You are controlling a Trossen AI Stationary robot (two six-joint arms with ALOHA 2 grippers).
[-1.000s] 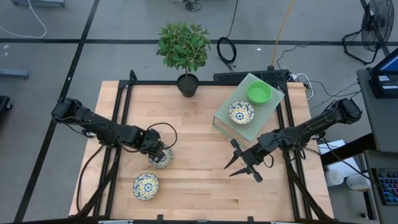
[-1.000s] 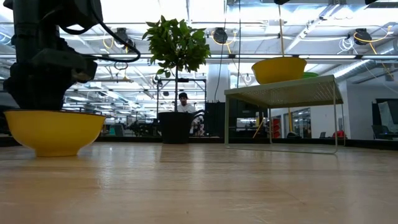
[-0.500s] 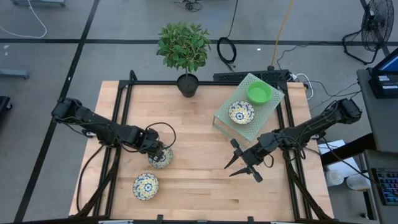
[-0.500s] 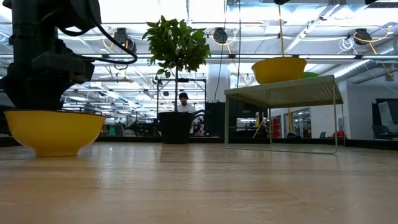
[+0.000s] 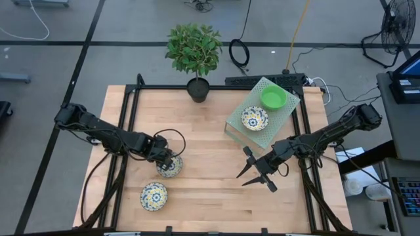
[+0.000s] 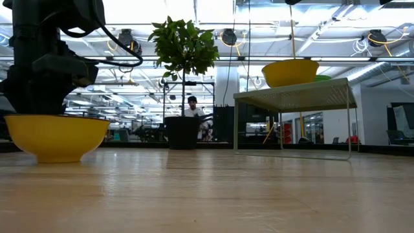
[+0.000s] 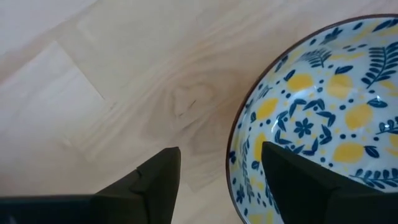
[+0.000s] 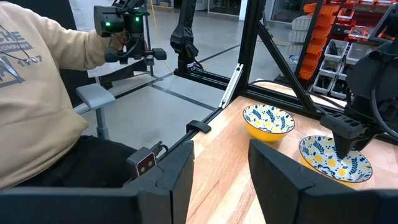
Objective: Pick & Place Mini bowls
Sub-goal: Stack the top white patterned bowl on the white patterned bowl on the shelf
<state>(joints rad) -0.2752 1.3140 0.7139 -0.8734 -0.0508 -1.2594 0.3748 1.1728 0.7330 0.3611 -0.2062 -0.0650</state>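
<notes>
1. Floral bowl [image 5: 154,196] sits alone near the front edge of the table [image 5: 203,196], well apart from either gripper.
2. A second floral bowl [image 7: 323,118] lies under the left gripper [image 5: 172,161]; its rim sits between the spread fingers [image 7: 155,186], one outside the bowl, one over its inside.
3. Right gripper [image 5: 256,174] hovers over bare table, fingers spread, holding nothing.
4. Farther back, a third floral bowl [image 5: 254,118] and a green bowl [image 5: 273,98] rest on a raised mesh rack [image 5: 279,121].
5. Beyond them stands a potted plant [image 5: 195,56].
</notes>
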